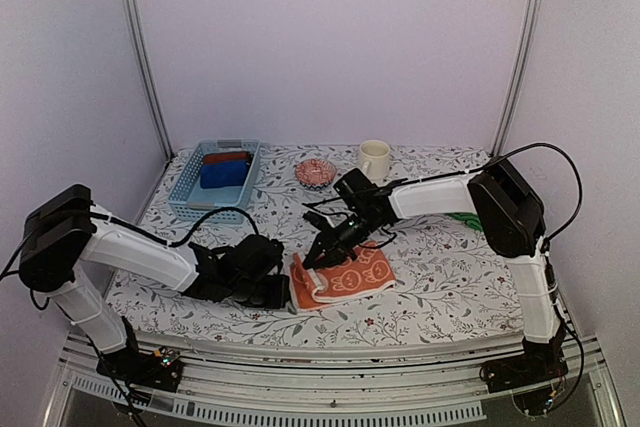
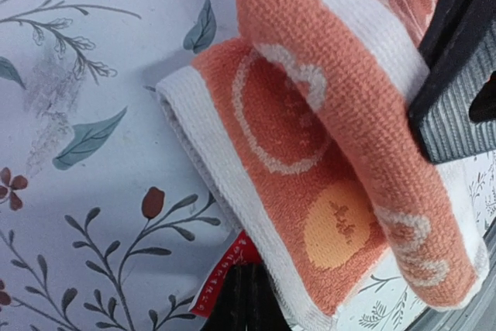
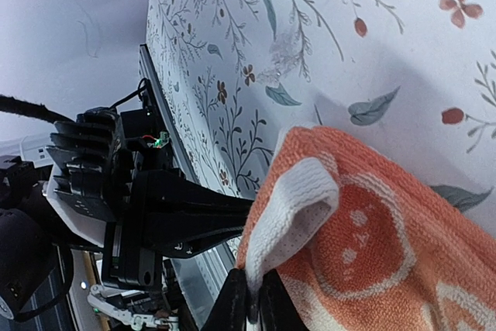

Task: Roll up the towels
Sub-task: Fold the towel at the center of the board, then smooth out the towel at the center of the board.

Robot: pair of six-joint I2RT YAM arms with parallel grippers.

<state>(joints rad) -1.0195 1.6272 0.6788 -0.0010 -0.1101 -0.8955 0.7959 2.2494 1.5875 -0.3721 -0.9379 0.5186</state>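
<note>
Rolling is barely begun in the overhead view: the orange towel (image 1: pixel 342 275) lies on the flowered desk (image 1: pixel 440 297) near its front edge, between the two arms, with the right hand (image 1: pixel 318 255) pinching its raised left border and the left hand (image 1: pixel 272 289) pressed together against the same side. From the left wrist camera, that border curls over the orange towel (image 2: pixel 310 160) in a fat lip, one dark finger of the right hand (image 2: pixel 457 75) alongside it. The left hand's fingers (image 2: pixel 244 304) meet at the white edging beside a red label, and whether any cloth sits between them is hard to tell from here. The right wrist camera shows the right hand (image 3: pixel 252 300) nipping a fold of white edging, the left hand (image 3: pixel 194 215) reaching in at the desk's rim. Done well, the step would likely have the lip carried across in a tight, even turn, kept parallel to the edging, while the left hand stops the cloth sliding. The count: two towels, the orange one and a green towel (image 1: pixel 462 219) mostly hidden behind the right arm; one basket (image 1: pixel 190 192) holding one blue roll (image 1: pixel 224 174) and one dark red roll (image 1: pixel 226 157); one mug (image 1: pixel 374 159); one pink frilled dish (image 1: pixel 316 172).
</note>
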